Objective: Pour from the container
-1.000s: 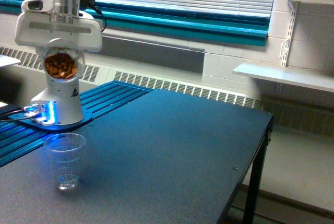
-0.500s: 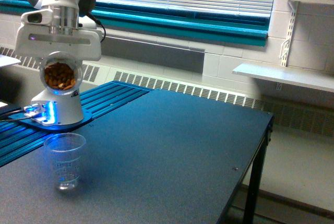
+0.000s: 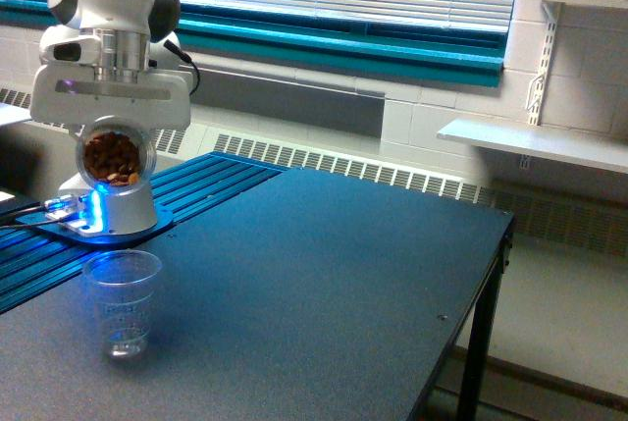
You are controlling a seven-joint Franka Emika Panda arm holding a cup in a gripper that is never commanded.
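Gripper [image 3: 115,141] clamped on container [image 3: 115,159], which hangs directly under the white hand with its mouth facing the camera, tipped on its side. Fingertips hidden behind the body, so exact contact spots can't be told. Brown nuts [image 3: 111,156] piled inside, none spilling yet. Cup [image 3: 122,301] stands upright on the table [image 3: 324,274], below the gripper and a touch toward the exterior view's right, well apart vertically; looks empty.

Handling guess: thin clear plastic, light, a bit flexible and slick; rounded belly could rotate or slip in the grip, so hold across the widest part with moderate squeeze, too hard may dent it. Loose nuts shift the weight and may dump all at once. Pour not started by the look of it; lower and tilt the mouth down over the cup.
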